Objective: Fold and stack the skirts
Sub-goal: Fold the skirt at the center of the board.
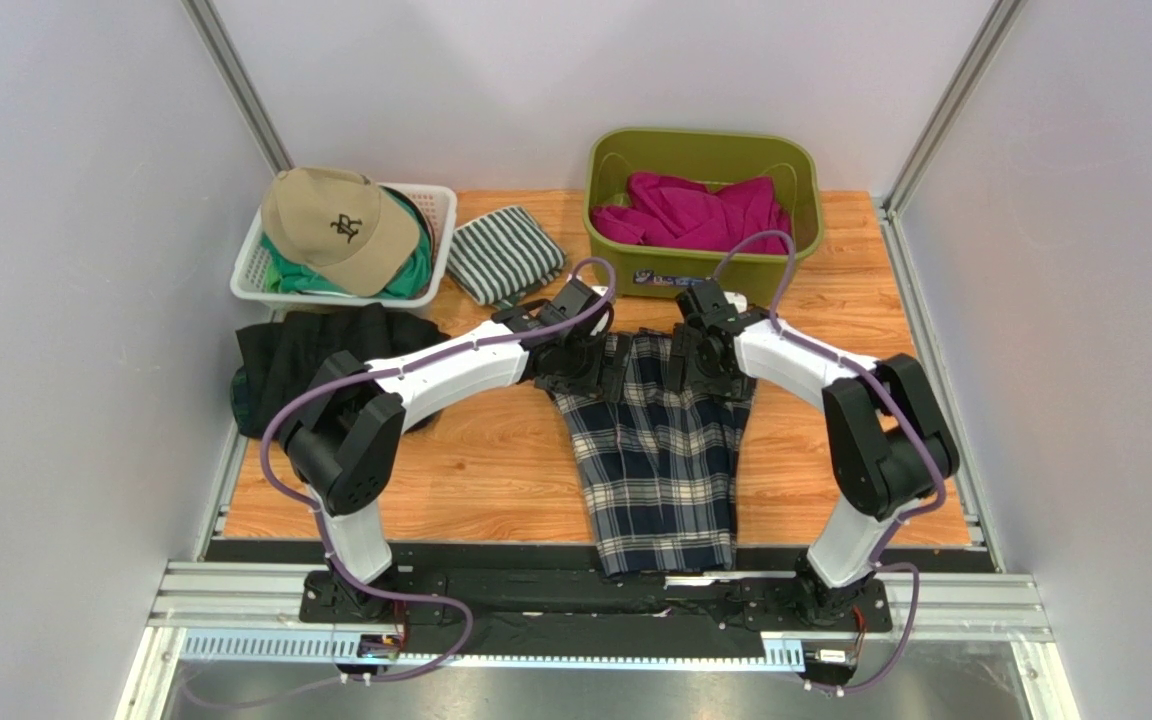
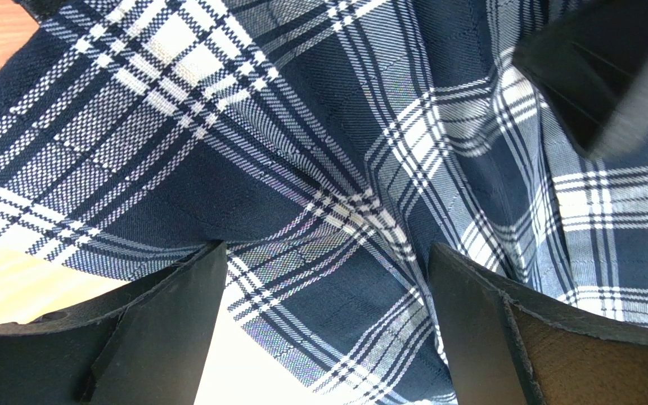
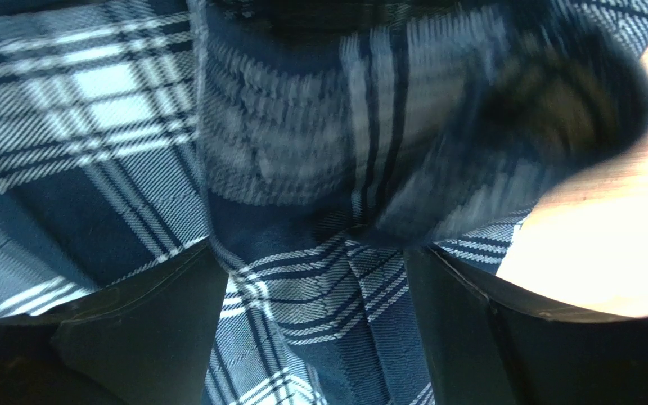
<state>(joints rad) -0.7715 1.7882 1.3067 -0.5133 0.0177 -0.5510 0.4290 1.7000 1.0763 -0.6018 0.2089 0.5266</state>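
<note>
The left gripper is seen with its jaws spread wide over the plaid skirt; cloth lies in the gap, but nothing is pinched. The right gripper is likewise held apart, with a bunched ridge of the same cloth between its fingers, and no firm hold can be made out there. Both are set at the skirt's far end. The skirt is laid lengthwise on the middle of the wooden table, its near end reaching the table's front edge. If the jaws were closed here, only the top layer might be caught, so the pleats could be dragged open and the fold skewed. Uneven holds on the two sides would be expected to twist the edge. The fabric is a thin woven plaid in navy, white and grey, soft, pleated and easily rumpled, with a ribbed gathered band, judged a waistband, by the right fingers. Its outline is roughly oblong, somewhat broader at the far end. A dark cloth heap, taken to be the other skirts, is crumpled near the table's left edge.
</note>
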